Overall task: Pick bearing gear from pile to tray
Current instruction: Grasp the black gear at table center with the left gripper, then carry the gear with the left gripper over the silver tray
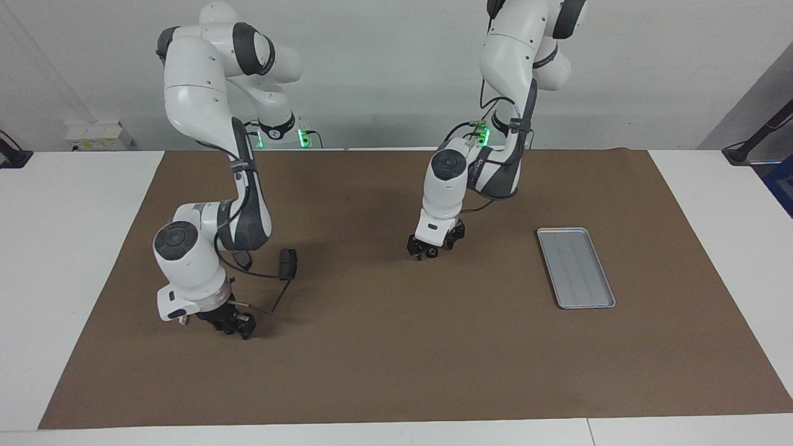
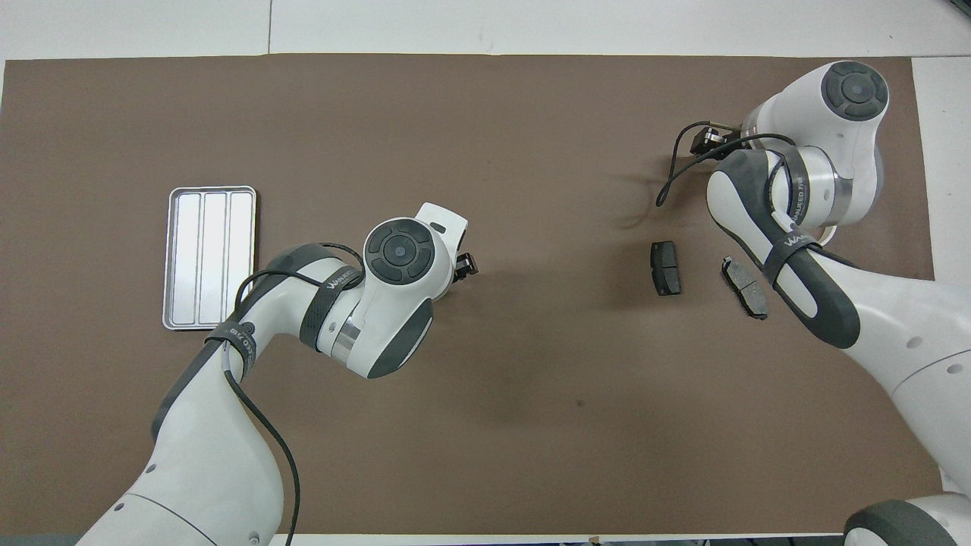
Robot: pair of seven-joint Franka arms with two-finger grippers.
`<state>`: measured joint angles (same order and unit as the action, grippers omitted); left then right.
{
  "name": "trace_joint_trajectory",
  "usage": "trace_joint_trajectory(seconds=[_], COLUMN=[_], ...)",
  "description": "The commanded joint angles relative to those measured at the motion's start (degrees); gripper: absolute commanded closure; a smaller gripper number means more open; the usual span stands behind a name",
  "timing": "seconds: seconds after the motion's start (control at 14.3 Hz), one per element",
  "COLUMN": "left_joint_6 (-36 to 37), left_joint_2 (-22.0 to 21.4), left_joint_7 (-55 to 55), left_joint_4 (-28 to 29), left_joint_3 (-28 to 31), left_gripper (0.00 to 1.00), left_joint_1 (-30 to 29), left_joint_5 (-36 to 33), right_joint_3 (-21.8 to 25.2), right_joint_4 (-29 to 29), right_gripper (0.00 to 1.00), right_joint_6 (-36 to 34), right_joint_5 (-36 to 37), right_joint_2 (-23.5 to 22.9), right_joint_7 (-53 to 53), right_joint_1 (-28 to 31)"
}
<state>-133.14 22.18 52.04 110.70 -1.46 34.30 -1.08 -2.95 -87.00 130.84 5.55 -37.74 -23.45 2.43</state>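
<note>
Centrally on the brown mat [image 1: 396,365] lies a small black ring [image 1: 432,253], the only bearing-like part that shows, well apart from the tray [image 1: 604,291]. The left gripper [image 1: 433,249] is down at the mat right over this ring. Its fingers are spread, one on each side of the ring, and they do not pinch it. In the overhead view the left arm's wrist covers the ring, and only a dark bit of the gripper [image 2: 463,265] pokes out past it.

The tray, a flat silver-grey metal one with lengthwise ridges and rounded corners, sits on the mat toward the left arm's end of the table.

Toward the right arm's end lie two dark grey brake pads, flat on the mat and a little apart from each other. One brake pad [image 2: 665,267] lies in the open; the other brake pad [image 2: 744,287] lies just beside the right arm's forearm as seen from above.

The right gripper [image 1: 239,326] is low at the mat near these pads, with a black cable looping off its wrist. Whether its fingers are spread or pressed together cannot be told, and whatever lies under them is hidden.

The mat covers most of a white table [image 1: 74,248].
</note>
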Motion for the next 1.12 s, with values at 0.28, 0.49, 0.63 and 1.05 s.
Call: trace_joint_trajectory(seconds=[0.28,0.49,0.63,1.05], left_joint_6=[-1.6,-1.1,4.8,20.4], left_joint_2=[-1.9,-1.4,-1.3,-8.5], left_joint_7=[2.1,2.0,-0.3,-29.3], left_joint_4=[2.4,0.2,-4.3,-14.0], left_joint_3=[0.8,1.1,1.6,1.3], left_gripper=[0.60,1.00,1.00,1.00], left_joint_1=[1.6,1.0,-0.1,-18.1], left_joint_5=[-1.0,-1.1,-5.1,-3.9], right_joint_3=[-0.4,-0.4,-0.4,-0.6], right_joint_4=[-0.7,-0.8,-0.8,2.3], right_gripper=[0.54,0.95,1.00,1.00], right_joint_6=[0.7,0.6,0.4,-7.3], right_joint_5=[-1.1,-1.1,-1.1,-0.2], right_joint_2=[-0.1,-0.1,-0.1,1.2], right_joint_7=[0.8,1.0,1.0,1.4], right_joint_1=[0.9,0.9,0.9,0.5])
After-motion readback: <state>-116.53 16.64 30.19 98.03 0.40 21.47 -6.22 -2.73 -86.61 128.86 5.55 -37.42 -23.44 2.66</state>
